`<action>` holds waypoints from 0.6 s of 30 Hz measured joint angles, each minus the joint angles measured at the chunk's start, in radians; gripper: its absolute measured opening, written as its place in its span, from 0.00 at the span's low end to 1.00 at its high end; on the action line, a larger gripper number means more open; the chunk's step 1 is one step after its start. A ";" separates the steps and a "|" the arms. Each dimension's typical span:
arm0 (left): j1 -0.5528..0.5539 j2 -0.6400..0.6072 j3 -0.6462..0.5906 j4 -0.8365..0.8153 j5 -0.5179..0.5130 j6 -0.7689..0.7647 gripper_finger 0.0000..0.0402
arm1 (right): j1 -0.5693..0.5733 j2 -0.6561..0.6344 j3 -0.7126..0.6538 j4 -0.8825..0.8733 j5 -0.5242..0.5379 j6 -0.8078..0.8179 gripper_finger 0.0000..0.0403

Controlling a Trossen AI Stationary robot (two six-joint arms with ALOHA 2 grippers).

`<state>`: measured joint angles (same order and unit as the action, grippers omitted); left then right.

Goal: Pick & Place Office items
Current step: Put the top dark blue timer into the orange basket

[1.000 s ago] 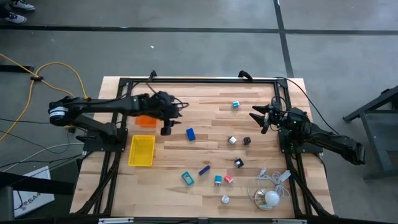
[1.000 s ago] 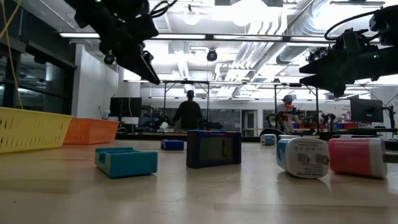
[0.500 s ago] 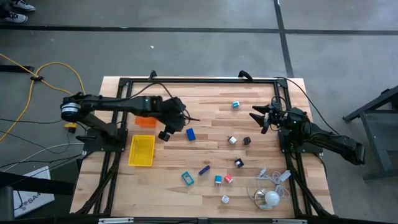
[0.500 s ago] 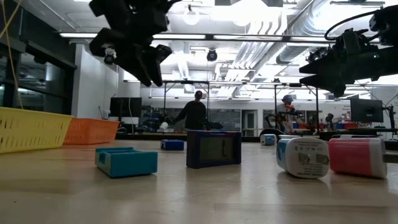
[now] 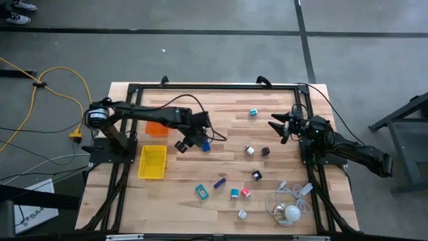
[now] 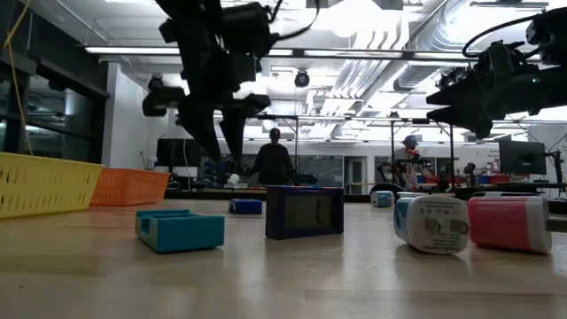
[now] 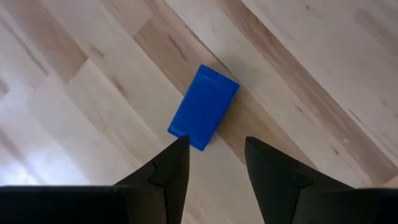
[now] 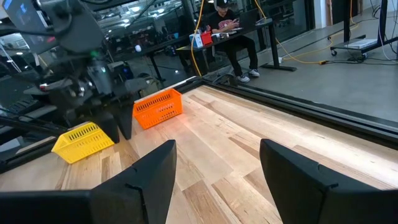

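I saw nothing inside the yellow tray [image 5: 152,163] at nine o'clock; the orange tray [image 5: 155,129] was partly hidden. The wrist view showed the left gripper [image 7: 214,152] parted and holding nothing above the blue block [image 7: 204,107]. The right gripper [image 5: 274,125] hung open and bare at three o'clock.

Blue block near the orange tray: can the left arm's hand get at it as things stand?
Probably yes. The left hand hangs open directly above the blue block, which lies flat on bare wood with nothing beside it, so a straight descent looks free.

- The high camera is looking straight down, taking in the whole tabletop [image 5: 267,144] and both arms.
- The low camera is sitting at tabletop height, facing level into the room.
- The left wrist camera is hanging close above the blue block [image 7: 204,107], also visible from above.
- The right wrist camera is looking across the tabletop towards the orange tray [image 8: 158,107].
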<state>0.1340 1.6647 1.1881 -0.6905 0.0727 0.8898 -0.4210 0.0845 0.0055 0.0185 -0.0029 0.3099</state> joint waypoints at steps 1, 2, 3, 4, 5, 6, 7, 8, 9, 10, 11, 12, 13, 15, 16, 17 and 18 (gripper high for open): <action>-0.001 0.008 0.000 -0.002 0.000 0.001 0.37 | 0.000 0.000 0.000 0.000 0.000 0.000 0.54; -0.001 0.016 0.000 -0.002 -0.001 0.001 0.37 | 0.000 0.000 0.000 0.000 0.000 0.000 0.54; -0.001 0.020 0.000 -0.002 -0.001 0.001 0.37 | 0.000 0.000 0.000 0.000 0.000 0.000 0.54; -0.001 0.021 0.000 -0.002 -0.001 0.002 0.37 | 0.000 0.000 0.000 0.000 0.000 0.000 0.54; -0.001 0.021 0.000 -0.001 -0.001 0.001 0.37 | 0.000 0.000 0.000 0.000 0.000 0.000 0.54; -0.001 0.021 0.000 0.001 -0.001 -0.005 0.37 | 0.000 0.000 0.000 0.000 0.000 0.000 0.54; -0.001 0.021 0.000 0.004 0.000 -0.018 0.37 | 0.000 0.000 0.000 0.000 0.000 0.000 0.54; -0.001 0.021 0.000 0.007 0.006 -0.026 0.37 | 0.000 0.000 0.000 0.000 0.000 0.000 0.54; -0.001 0.019 0.000 0.009 0.022 -0.037 0.37 | 0.000 0.000 0.000 0.000 0.000 0.000 0.54; 0.002 0.017 0.000 0.010 0.043 -0.051 0.37 | 0.000 0.000 0.000 0.000 0.000 0.000 0.54; 0.007 0.015 0.000 0.010 0.069 -0.059 0.37 | 0.000 0.000 0.000 0.000 0.000 0.000 0.54; 0.012 0.015 0.001 0.011 0.095 -0.058 0.37 | 0.000 0.000 0.000 0.000 0.000 0.000 0.54; 0.018 0.015 0.001 0.010 0.114 -0.056 0.37 | 0.000 0.000 0.000 0.000 0.000 0.000 0.54; 0.033 0.015 0.001 0.001 0.134 -0.054 0.37 | 0.000 0.000 0.000 0.000 0.000 0.000 0.54; 0.039 0.015 0.001 -0.002 0.135 -0.053 0.37 | 0.000 0.000 0.000 0.000 0.000 0.000 0.54; 0.046 0.015 0.001 -0.001 0.133 -0.053 0.37 | 0.000 0.000 0.000 0.000 0.000 0.000 0.54; 0.054 0.015 0.003 -0.004 0.128 -0.052 0.37 | 0.000 0.000 0.000 0.000 0.000 0.000 0.54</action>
<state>0.1878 1.6794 1.1915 -0.6940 0.2005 0.8375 -0.4210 0.0845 0.0055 0.0185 -0.0029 0.3099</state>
